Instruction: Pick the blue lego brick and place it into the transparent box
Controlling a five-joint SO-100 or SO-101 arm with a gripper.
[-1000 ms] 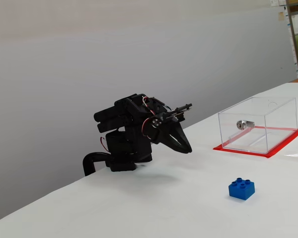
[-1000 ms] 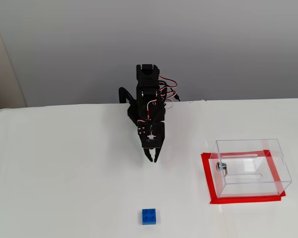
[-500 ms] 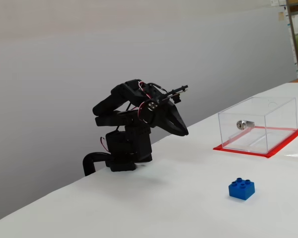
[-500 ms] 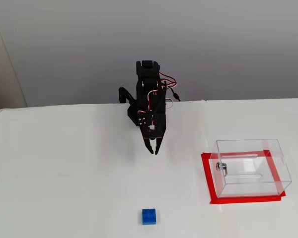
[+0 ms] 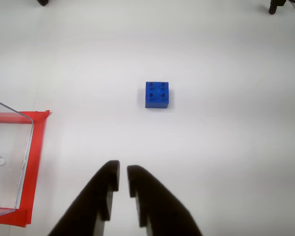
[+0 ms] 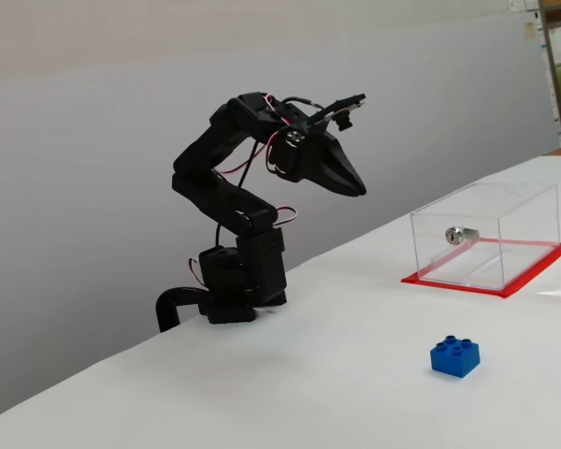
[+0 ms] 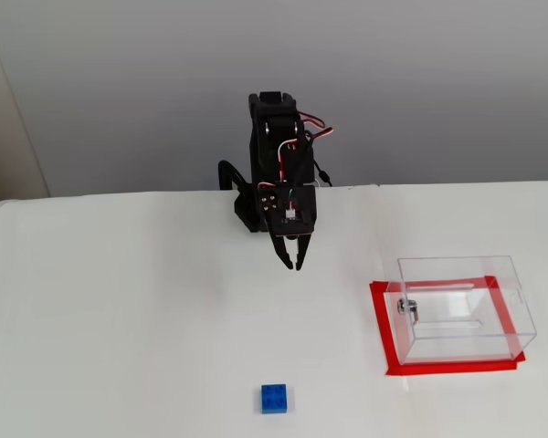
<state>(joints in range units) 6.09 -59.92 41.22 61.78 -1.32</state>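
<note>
the gripper [image 5: 122, 172] hangs high above the table [image 5: 226, 147] with its two black fingers nearly together, only a thin slit between the tips, and nothing between them. in a fixed view the gripper [image 6: 360, 190] points forward and down from a raised, folded arm [image 6: 210, 182], well clear of the surface; in the other fixed view the gripper [image 7: 295, 265] sits near the arm's base, far from anything it has to touch.

the blue lego brick [image 5: 157, 94] lies ahead of the fingertips in the wrist view, a little to the right of their line, alone on the bare white top, studs up. it is well apart from the gripper, as the brick [image 6: 454, 356] and the brick [image 7: 275, 399] show in both fixed views. the transparent box [image 5: 7, 162] stands off to the left in the wrist view on its red base, with a silver lock on one wall; it looks empty, seen as the box [image 6: 486, 234] and the box [image 7: 461, 306].

the main risk, as i judge it, is the narrow gap: if the fingers descend without spreading, they will land on the studs or shove the brick away. the slight sideways offset could make one finger clip an edge and spin it. later, a carry that runs too low could strike the box's clear wall.
</note>
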